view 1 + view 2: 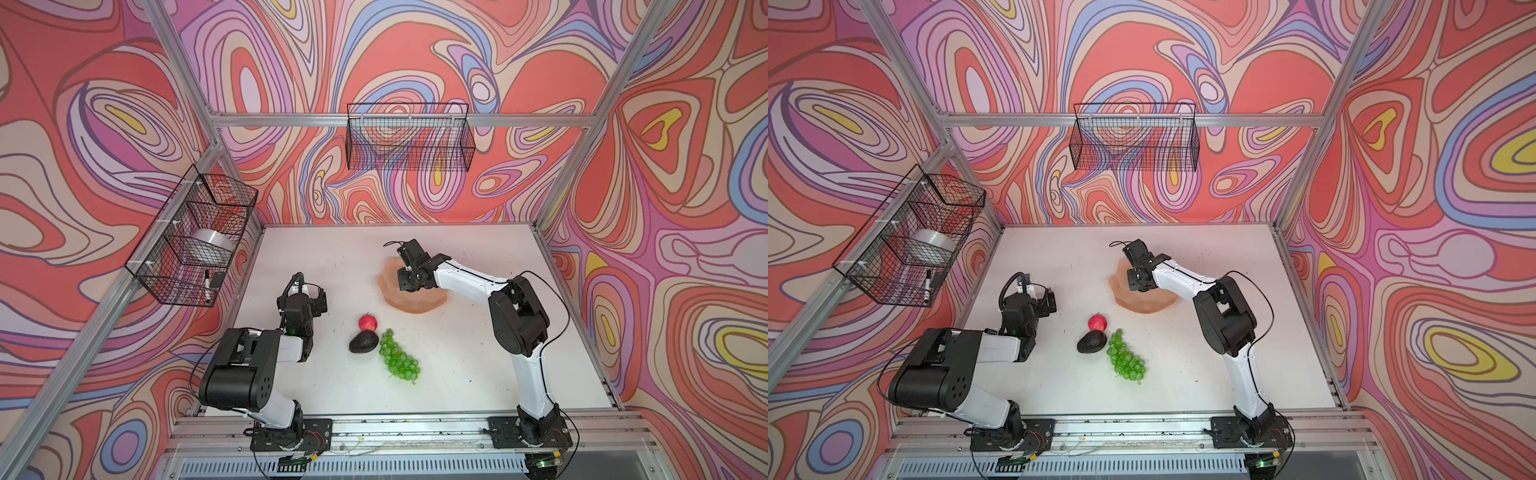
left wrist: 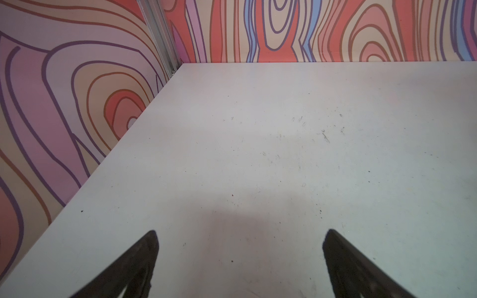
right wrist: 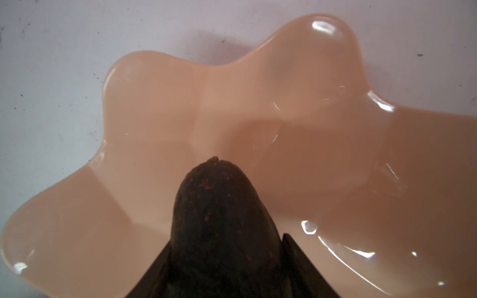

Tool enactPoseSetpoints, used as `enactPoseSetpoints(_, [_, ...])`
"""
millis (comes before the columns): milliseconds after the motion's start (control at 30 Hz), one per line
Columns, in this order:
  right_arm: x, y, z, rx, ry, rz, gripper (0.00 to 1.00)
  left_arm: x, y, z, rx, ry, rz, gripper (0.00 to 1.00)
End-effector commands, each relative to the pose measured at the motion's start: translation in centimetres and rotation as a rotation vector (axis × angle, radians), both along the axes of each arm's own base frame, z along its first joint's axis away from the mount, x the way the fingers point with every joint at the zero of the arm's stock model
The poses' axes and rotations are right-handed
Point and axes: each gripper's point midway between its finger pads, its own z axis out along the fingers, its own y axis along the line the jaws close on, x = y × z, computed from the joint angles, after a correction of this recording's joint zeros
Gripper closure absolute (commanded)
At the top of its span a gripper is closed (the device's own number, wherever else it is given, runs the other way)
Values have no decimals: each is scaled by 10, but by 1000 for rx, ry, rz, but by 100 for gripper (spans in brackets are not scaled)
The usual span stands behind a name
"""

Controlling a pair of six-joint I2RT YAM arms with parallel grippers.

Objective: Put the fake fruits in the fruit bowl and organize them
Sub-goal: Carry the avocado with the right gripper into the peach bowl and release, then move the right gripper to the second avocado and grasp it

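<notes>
The peach fruit bowl (image 1: 415, 305) (image 1: 1144, 305) sits at mid-table towards the back. My right gripper (image 1: 406, 284) (image 3: 226, 242) hangs over it, shut on a dark avocado (image 3: 219, 206) whose tip points into the bowl (image 3: 154, 103). In both top views the held avocado is hidden by the gripper. A red apple (image 1: 368, 323) (image 1: 1097, 323), a second avocado (image 1: 363, 343) (image 1: 1091, 343) and green grapes (image 1: 397, 357) (image 1: 1125, 359) lie together on the white table in front of the bowl. My left gripper (image 1: 318, 301) (image 2: 242, 232) is open over bare table, left of the fruits.
A black wire basket (image 1: 409, 137) hangs on the back wall. Another wire basket (image 1: 195, 237) on the left wall holds a tape roll (image 1: 214, 245) and a marker (image 1: 206, 284). Aluminium frame posts stand at the table's corners.
</notes>
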Motion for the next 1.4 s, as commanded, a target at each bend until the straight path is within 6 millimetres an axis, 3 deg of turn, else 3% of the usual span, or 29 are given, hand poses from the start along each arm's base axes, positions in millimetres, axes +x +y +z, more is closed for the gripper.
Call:
enactPoseSetpoints(0, [5,3,-9,22,-8,-7,56,4,2,6,-4,-18,6,0])
enactPoseSetpoints(333, [7,-2,-31,10,16,-25,54,4,2,6,-4,-19,7,0])
enactPoseSetpoints(533, [6,-4,-32,11,25,-29,39,4,1,6,-4,-20,6,0])
enactPoseSetpoints(700, [7,-2,-11,26,-2,-12,24,4,2,6,-4,-19,7,0])
enactPoseSetpoints(900, [8,-13,45,12,-106,-9,19,4,2,6,-5,-20,7,0])
enactPoseSetpoints(1000, [-9,-9,77,29,-159,41,20,4,2,6,-5,-19,6,0])
enactPoseSetpoints(1100, [-45,20,98,25,-224,212,21,4,2,6,-4,-21,6,0])
enactPoseSetpoints(1200, [-97,61,96,32,-231,465,21,4,2,6,-5,-20,7,0])
enactPoseSetpoints(1233, [-114,71,102,45,-249,535,21,4,2,7,-4,-21,7,0])
enactPoseSetpoints(1367, [-166,99,83,95,-217,746,22,4,2,6,-4,-21,7,0])
